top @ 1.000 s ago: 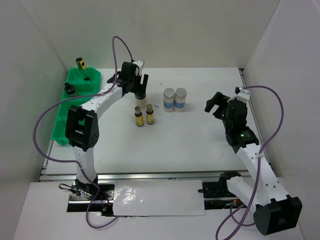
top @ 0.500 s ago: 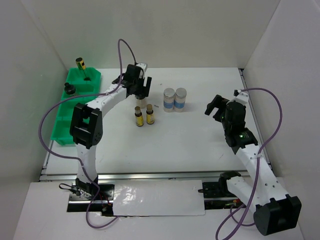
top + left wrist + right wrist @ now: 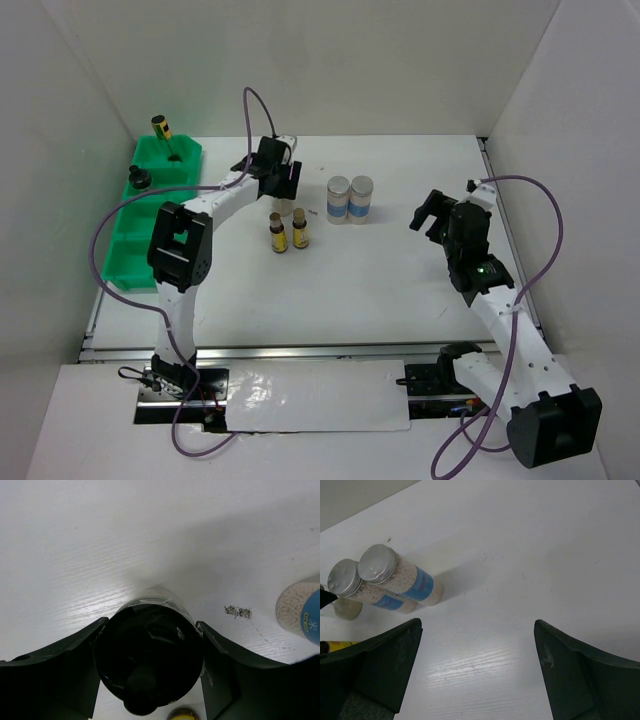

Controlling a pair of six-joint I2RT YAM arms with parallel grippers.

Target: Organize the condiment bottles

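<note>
Clear bottle [image 3: 148, 655] clasped at its black cap, mid-table just behind the yellow-labelled bottles [image 3: 288, 236].
It is pinched from above by the left gripper [image 3: 150, 624], evidently so that it can be carried upright to the green tray [image 3: 128, 252], where two bottles are housed; the right gripper [image 3: 477, 670] is held wide and empty, apart from the silver-lidded jars [image 3: 350, 200].

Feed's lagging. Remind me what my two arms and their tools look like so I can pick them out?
The left arm and right arm are white tubes with chunky black joints. The left tool and right tool are black, each with two broad wedge-shaped fingers. A purple cable loops along each arm. A small green light glows on the right arm.
</note>
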